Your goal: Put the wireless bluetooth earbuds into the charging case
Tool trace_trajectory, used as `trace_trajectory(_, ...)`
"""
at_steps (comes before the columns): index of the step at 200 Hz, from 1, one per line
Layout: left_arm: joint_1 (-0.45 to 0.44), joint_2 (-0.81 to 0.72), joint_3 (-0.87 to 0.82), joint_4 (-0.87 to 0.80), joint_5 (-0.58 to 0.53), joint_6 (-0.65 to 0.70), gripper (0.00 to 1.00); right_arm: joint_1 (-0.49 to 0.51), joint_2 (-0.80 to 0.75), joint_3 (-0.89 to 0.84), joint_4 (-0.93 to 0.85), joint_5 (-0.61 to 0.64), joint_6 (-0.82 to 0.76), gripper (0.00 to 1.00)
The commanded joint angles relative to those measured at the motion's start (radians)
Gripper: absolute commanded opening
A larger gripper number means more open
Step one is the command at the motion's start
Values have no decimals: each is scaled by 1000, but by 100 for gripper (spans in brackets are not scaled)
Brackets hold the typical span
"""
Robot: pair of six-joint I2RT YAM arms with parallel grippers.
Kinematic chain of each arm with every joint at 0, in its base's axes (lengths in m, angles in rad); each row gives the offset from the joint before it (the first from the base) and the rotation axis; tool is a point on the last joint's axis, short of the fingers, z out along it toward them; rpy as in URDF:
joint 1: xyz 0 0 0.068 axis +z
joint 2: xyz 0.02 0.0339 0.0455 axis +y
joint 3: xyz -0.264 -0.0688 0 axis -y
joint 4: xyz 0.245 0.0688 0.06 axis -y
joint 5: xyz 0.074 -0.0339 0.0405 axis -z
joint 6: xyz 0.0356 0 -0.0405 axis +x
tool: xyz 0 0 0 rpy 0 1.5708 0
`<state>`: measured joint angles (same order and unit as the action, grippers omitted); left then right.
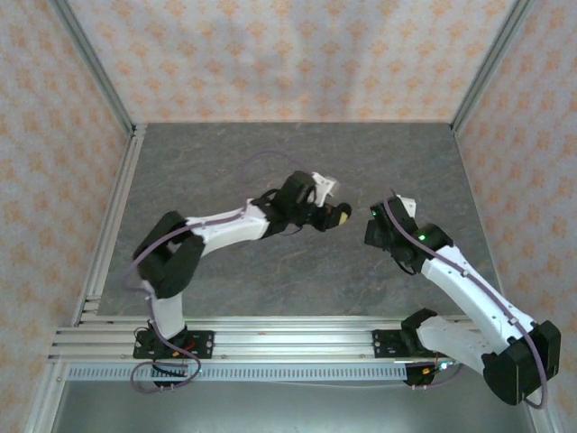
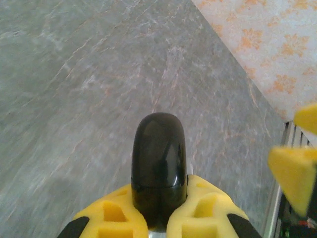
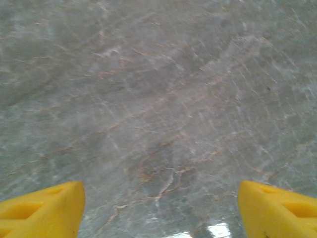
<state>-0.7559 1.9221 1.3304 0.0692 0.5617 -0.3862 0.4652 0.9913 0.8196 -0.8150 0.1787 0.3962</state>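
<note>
Arms meet at mid-frame in the top view, the left gripper (image 1: pixel 335 215) just beside the right gripper (image 1: pixel 374 215) above the worktop (image 1: pixel 270 153). From the left wrist, its fingers (image 2: pixel 203 213) pinch a glossy black charging case (image 2: pixel 158 158) at lower centre, seemingly shut, so whether earbuds sit inside cannot be told. From the right wrist, fingers (image 3: pixel 39 208) stand spread wide over bare worktop, so inserting looks either unbegun or finished.

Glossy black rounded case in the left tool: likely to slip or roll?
Probably slippery: the glossy black rounded case shines like smooth hard plastic. Its domed end would likely rock or roll if set down. The left tool pinches only one end, so it might pivot.
</note>
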Motion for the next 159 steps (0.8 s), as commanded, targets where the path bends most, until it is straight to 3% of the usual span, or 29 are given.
trace_trajectory(1, -18, 153, 180, -143, -27, -87, 2, -44, -16, -28, 39, -14, 11, 81)
trace_trajectory(41, -49, 448, 644, -413, -40, -74, 5, -76, -58, -65, 48, -25, -8, 83)
trace_trajectory(79, -60, 656, 941, -554, -74, -116, 8, -84, -127, -99, 58, -8, 1, 85)
trace_trajectory(123, -59, 716, 1047, -630, -124, -101, 25, -84, -169, -78, 47, 4, -12, 86)
trace_trajectory(159, -51, 655, 1053, -731, -164, 26, 43, -85, -165, -73, 88, 40, -52, 91)
